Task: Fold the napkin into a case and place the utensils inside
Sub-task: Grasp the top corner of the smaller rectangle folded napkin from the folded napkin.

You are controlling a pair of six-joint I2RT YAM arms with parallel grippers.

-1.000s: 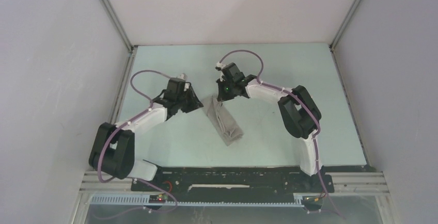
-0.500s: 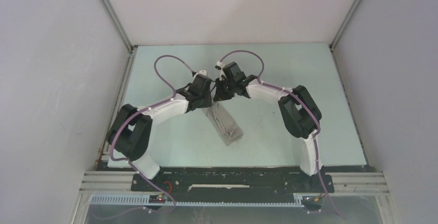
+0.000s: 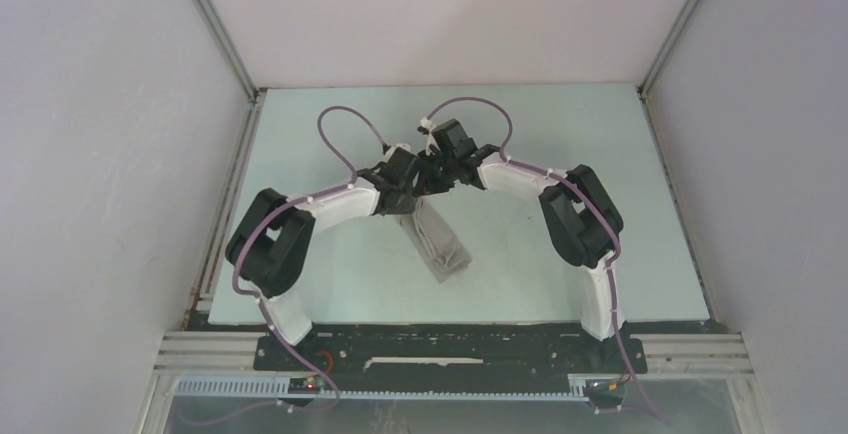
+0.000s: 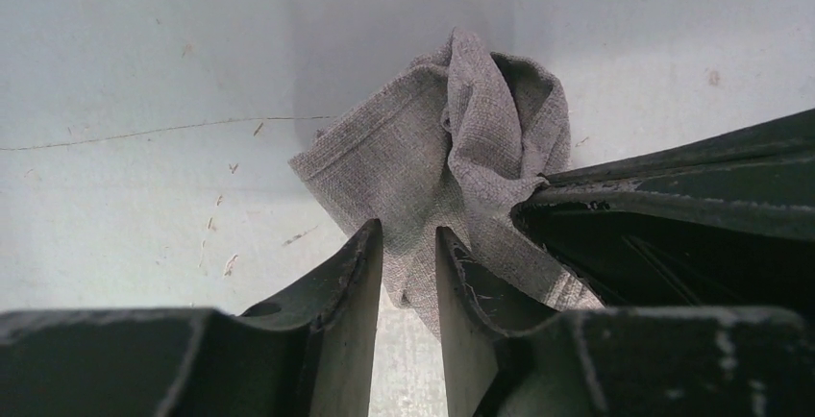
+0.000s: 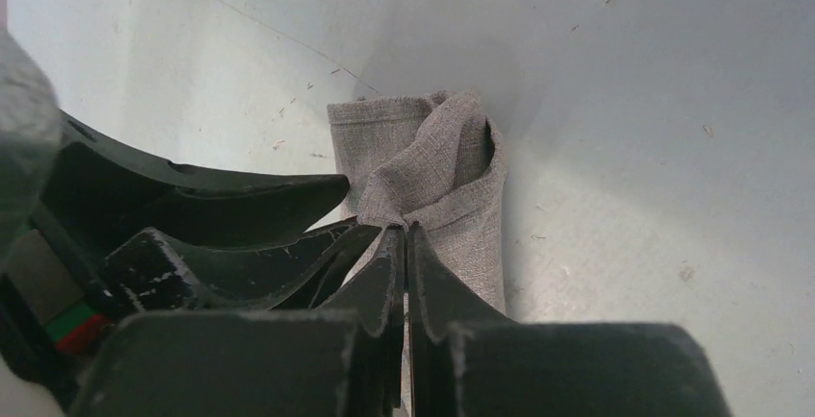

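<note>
Guessing it's prying the pouch mouth open? The left gripper [image 4: 407, 236] has its fingers a bit apart, nothing between them, right at the bunched end. (Jo)

Yep. The case [image 3: 443, 242] lies mid table [image 3: 598, 158], long axis slanting far-left to near-right, mouth pointing away. The right gripper [image 5: 402, 233] is pinched tight on its lip. Next it needs utensils, none in view. (Mik)

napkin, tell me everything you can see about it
The napkin is taupe-grey woven cloth, matte, with a hemmed edge, folded into a narrow strip lying diagonally on the pale table. Its far end is bunched up into an open mouth, pinched by the shut right end effector. The left end effector, jaws slightly apart, sits at the same end, over the cloth's edge.
</note>
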